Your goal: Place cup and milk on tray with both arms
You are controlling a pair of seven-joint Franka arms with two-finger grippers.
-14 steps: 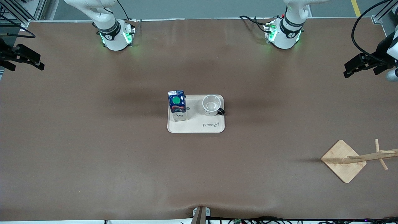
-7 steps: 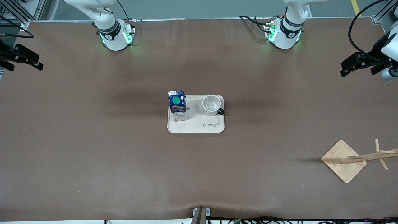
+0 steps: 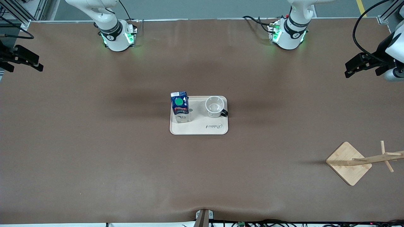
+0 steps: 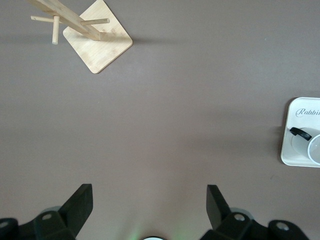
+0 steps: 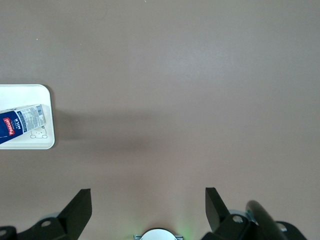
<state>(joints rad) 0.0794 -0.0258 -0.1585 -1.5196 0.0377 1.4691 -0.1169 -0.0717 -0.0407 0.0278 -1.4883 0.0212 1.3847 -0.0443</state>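
Note:
The cream tray (image 3: 199, 127) lies at the table's middle. The dark blue milk carton (image 3: 180, 106) with a green cap stands upright on it, at the end toward the right arm. The white cup (image 3: 215, 107) with a black handle stands upright on it, at the end toward the left arm. My left gripper (image 3: 350, 70) is open and empty, high over the table's edge at the left arm's end. My right gripper (image 3: 36, 65) is open and empty, high over the edge at the right arm's end. The left wrist view shows the tray's end (image 4: 295, 127) with the cup (image 4: 314, 148). The right wrist view shows the tray's corner (image 5: 35, 142) with the milk (image 5: 20, 124).
A wooden stand with a square base (image 3: 348, 163) and pegs (image 3: 383, 156) sits near the front camera toward the left arm's end; it also shows in the left wrist view (image 4: 98, 42). Cables run along the table's front edge.
The left gripper has drifted slightly toward the table's middle and up in the view. The right gripper has barely moved. Tray, milk and cup have not moved.

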